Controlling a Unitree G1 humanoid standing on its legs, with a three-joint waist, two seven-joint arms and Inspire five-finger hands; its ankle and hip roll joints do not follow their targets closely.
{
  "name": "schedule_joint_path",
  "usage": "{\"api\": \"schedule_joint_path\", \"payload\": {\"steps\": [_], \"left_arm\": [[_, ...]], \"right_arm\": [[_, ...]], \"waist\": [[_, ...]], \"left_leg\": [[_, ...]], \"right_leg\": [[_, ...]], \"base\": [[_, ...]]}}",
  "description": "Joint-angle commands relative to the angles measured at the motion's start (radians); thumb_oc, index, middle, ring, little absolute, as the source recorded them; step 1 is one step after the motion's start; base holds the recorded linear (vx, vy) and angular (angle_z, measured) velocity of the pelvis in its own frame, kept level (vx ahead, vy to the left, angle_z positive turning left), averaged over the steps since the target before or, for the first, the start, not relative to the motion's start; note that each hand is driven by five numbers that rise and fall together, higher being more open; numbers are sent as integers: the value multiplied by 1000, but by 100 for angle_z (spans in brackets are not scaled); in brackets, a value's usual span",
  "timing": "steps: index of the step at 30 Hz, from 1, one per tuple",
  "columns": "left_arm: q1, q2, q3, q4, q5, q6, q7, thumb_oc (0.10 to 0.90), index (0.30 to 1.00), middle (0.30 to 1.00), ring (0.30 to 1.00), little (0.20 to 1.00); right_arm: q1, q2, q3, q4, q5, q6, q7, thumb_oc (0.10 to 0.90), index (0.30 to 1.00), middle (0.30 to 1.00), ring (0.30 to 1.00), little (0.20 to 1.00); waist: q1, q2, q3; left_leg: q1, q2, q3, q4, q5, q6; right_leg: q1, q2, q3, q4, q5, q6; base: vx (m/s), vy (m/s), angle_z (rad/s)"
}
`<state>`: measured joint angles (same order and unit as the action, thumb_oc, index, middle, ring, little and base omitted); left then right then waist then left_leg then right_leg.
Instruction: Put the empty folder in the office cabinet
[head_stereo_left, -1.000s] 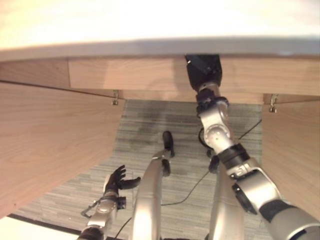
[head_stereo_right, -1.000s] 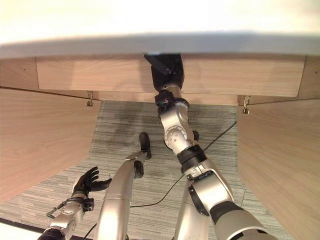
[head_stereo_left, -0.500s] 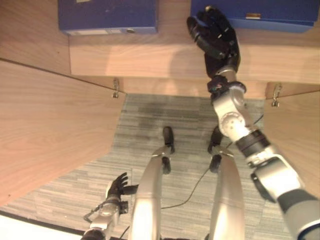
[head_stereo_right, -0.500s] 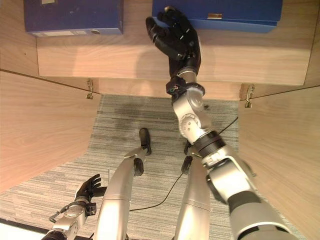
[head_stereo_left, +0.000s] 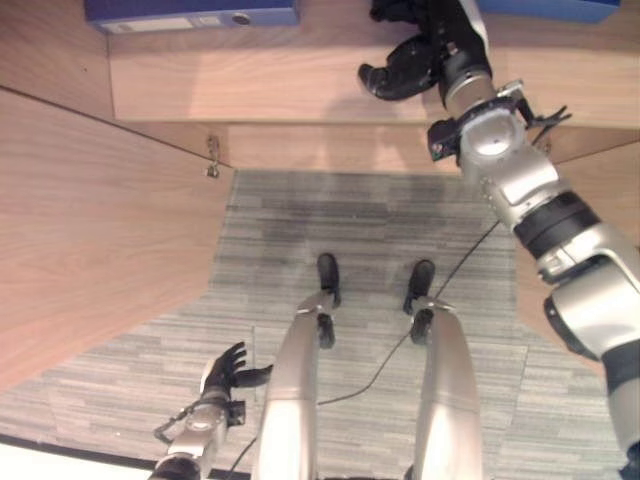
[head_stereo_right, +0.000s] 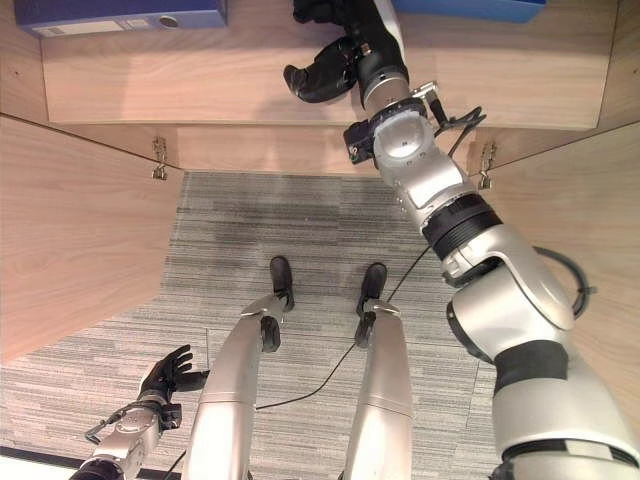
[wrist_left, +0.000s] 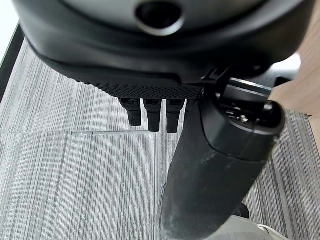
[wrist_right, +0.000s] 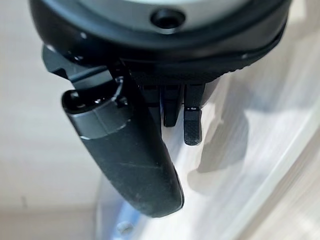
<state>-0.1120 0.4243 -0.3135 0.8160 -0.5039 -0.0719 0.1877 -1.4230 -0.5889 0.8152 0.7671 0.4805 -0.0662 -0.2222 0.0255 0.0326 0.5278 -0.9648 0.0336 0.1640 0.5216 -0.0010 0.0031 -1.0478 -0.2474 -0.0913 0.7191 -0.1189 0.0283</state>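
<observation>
My right hand (head_stereo_left: 410, 60) reaches to the top centre of the frame over the cabinet shelf (head_stereo_left: 300, 85), fingers loosely curled and open, holding nothing; in the right wrist view the thumb and fingers (wrist_right: 192, 125) stand apart over pale wood with no object between them. My left hand (head_stereo_left: 225, 370) hangs at the lower left above the carpet (head_stereo_left: 300, 230), fingers relaxed and spread, holding nothing.

Two blue folders lie on the shelf. The left folder (head_stereo_left: 190, 12) sits at the upper left of the frame, its spine with label and ring hole facing me. The right folder (head_stereo_right: 470, 8) is at the top right, just beside my right hand, cut off by the frame edge.

Handling, as judged: a stiff board binder, light if empty, with smooth covers that may slip. The spine is the firm place to take hold, thumb on one cover and fingers on the other, or a finger through the ring hole.

Hard to make out: which folder is the empty one, since neither shows its contents; the full extent of either folder; and whether my right fingertips touch the right folder. The cabinet doors (head_stereo_left: 90, 220) flank the opening at left and right.
</observation>
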Motion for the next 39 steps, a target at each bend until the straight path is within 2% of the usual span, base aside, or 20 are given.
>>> {"api": "schedule_joint_path", "payload": {"steps": [1,11,15,18,19,20,25,27,28,29,30,33,39], "left_arm": [[114,37,13,55,11,-3,10,800,900,900,900,900],[120,25,35,75,24,-10,-15,800,900,900,900,900],[126,25,51,89,36,-9,-25,800,900,900,900,900],[124,27,60,97,44,-11,-28,800,900,900,900,900],[123,24,70,109,53,-13,-34,800,900,900,900,900],[124,24,70,109,53,-13,-34,800,900,900,900,900],[144,24,91,125,60,-18,-44,800,900,900,900,900],[148,24,93,127,58,-20,-45,800,900,900,900,900],[150,19,100,140,62,-21,-45,800,900,900,900,900],[148,17,102,151,66,-21,-46,800,900,900,900,900],[148,17,102,151,66,-21,-46,800,900,900,900,900],[144,8,100,174,79,-20,-44,800,900,900,900,900],[123,-18,105,214,101,-13,-51,800,900,900,900,900]], "right_arm": [[66,-72,73,43,-75,100,50,800,900,900,900,900],[77,-193,163,-177,-152,90,132,800,900,900,900,900],[93,-236,175,-236,-193,92,152,800,900,900,900,900],[103,-236,172,-257,-208,93,161,800,900,900,900,900],[128,-218,158,-242,-218,95,169,800,900,900,900,900],[128,-218,158,-242,-218,95,169,800,900,900,900,900],[157,-134,115,-222,-253,91,157,800,900,900,900,900],[168,-120,107,-214,-256,93,155,800,900,900,900,900],[175,-81,90,-199,-269,87,147,800,900,900,900,900],[180,-60,80,-191,-274,88,143,800,900,900,900,900],[180,-60,79,-191,-274,88,143,800,900,900,900,900],[206,11,59,-125,-316,93,135,800,900,900,900,900],[310,95,44,-54,-350,102,161,800,900,900,900,900]], "waist": [[9,3,-8],[3,-22,-8],[-1,-31,-8],[-2,-36,-8],[-1,-40,-8],[-1,-40,-8],[5,-41,-8],[6,-39,-8],[8,-38,-12],[8,-40,-17],[8,-40,-17],[12,-33,-38],[12,-42,-95]], "left_leg": [[-18,29,-34,-11,-63,-43],[63,32,-39,-95,-35,-45],[152,29,-47,-166,-11,-52],[204,25,-46,-210,3,-58],[290,19,-53,-271,21,-66],[291,19,-53,-273,22,-66],[437,13,-57,-347,43,-75],[452,12,-57,-352,42,-73],[485,13,-55,-369,47,-75],[483,15,-50,-377,71,-69],[484,15,-50,-378,71,-69],[521,18,-50,-400,78,-73],[587,43,-50,-476,116,-90]], "right_leg": [[13,-1,-8,-77,55,50],[85,4,-27,-158,81,61],[175,13,-42,-235,101,69],[229,21,-48,-283,113,73],[311,33,-56,-348,125,80],[312,33,-56,-349,126,80],[454,55,-63,-426,137,83],[468,57,-64,-434,138,82],[498,64,-63,-447,138,81],[502,64,-69,-466,162,74],[502,64,-69,-467,162,74],[540,76,-68,-493,161,72],[616,113,-80,-577,169,71]], "base": [[0,0,0],[-6,-4,-4],[9,-22,-4],[20,-34,-3],[43,-54,-3],[58,-51,-8],[56,-43,-7],[37,-26,-7],[-19,-36,-10],[-20,-36,-13],[-12,-33,-14],[51,-47,-6],[64,-71,-2]]}}
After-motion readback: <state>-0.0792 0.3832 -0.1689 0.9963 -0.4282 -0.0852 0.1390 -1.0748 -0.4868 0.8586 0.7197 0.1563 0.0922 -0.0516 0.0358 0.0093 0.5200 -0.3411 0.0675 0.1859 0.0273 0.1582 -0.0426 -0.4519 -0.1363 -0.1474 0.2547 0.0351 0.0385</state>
